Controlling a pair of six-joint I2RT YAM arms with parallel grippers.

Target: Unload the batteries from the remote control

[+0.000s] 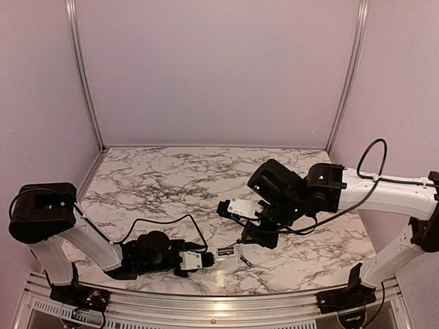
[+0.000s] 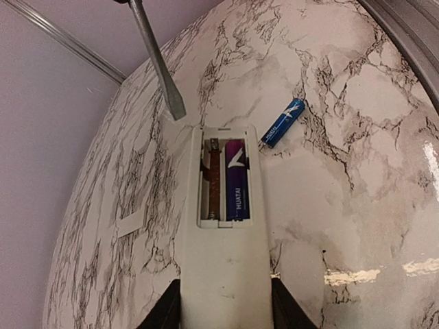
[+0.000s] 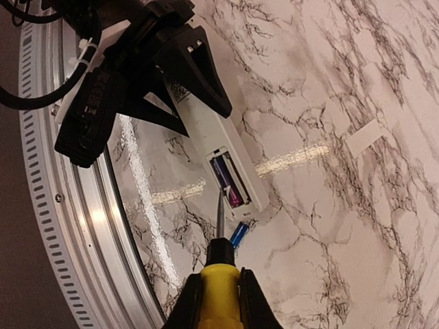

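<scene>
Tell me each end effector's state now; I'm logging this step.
Left end effector: closed on the remote control.
Right end effector: closed on the screwdriver.

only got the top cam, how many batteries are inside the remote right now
observer: one. the left wrist shows a purple battery in the right slot of the remote control; the left slot is bare
operator: is the cover off then
observer: yes, a small white cover piece lies flat on the table beside the remote, apart from it
operator: what's in the right gripper
observer: the right gripper is shut on a yellow-handled screwdriver, blade tip near the open compartment
</scene>
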